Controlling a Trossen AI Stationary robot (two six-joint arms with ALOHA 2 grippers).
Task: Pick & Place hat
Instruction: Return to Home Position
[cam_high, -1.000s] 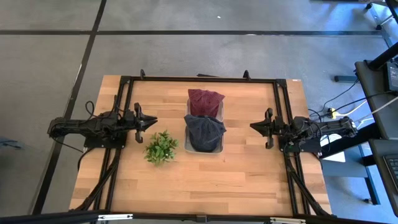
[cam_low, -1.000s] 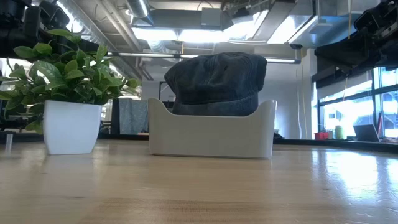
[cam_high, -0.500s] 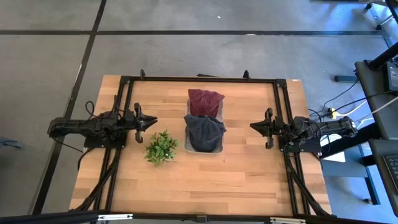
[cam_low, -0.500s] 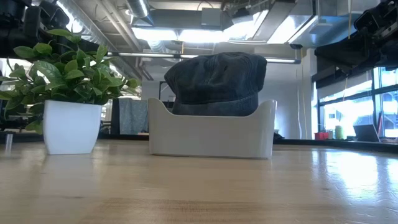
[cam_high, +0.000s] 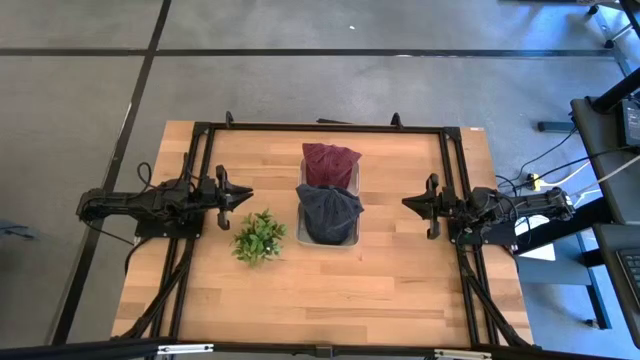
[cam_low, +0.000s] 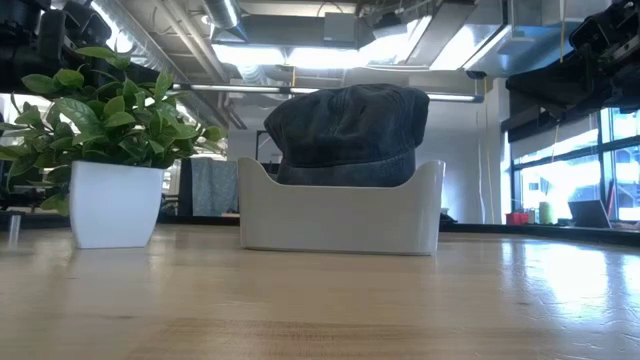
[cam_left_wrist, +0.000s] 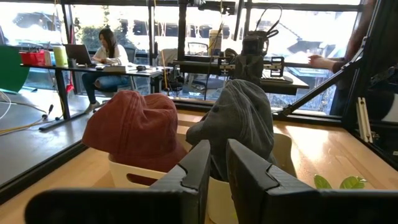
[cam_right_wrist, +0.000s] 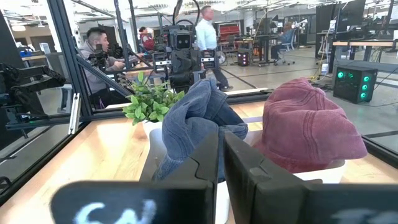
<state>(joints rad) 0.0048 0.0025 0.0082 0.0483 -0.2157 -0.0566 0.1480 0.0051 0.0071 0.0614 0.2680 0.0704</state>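
Two hats sit in a white bin (cam_high: 352, 190) at the table's middle: a dark grey-blue hat (cam_high: 329, 212) at the near end and a maroon hat (cam_high: 329, 163) at the far end. Both rest inside the bin and rise above its rim. The low view shows the grey hat (cam_low: 346, 135) in the bin (cam_low: 340, 218). My left gripper (cam_high: 246, 195) hovers left of the bin, slightly open, pointing at it. My right gripper (cam_high: 408, 203) hovers right of the bin, shut. The left wrist view shows the grey hat (cam_left_wrist: 245, 121) and maroon hat (cam_left_wrist: 134, 130) past my slightly open fingers (cam_left_wrist: 214, 168).
A small green plant in a white pot (cam_high: 259, 238) stands near my left gripper, left of the bin; the low view shows it too (cam_low: 112, 170). A black frame (cam_high: 320, 127) rims the table. People sit and walk in the room beyond.
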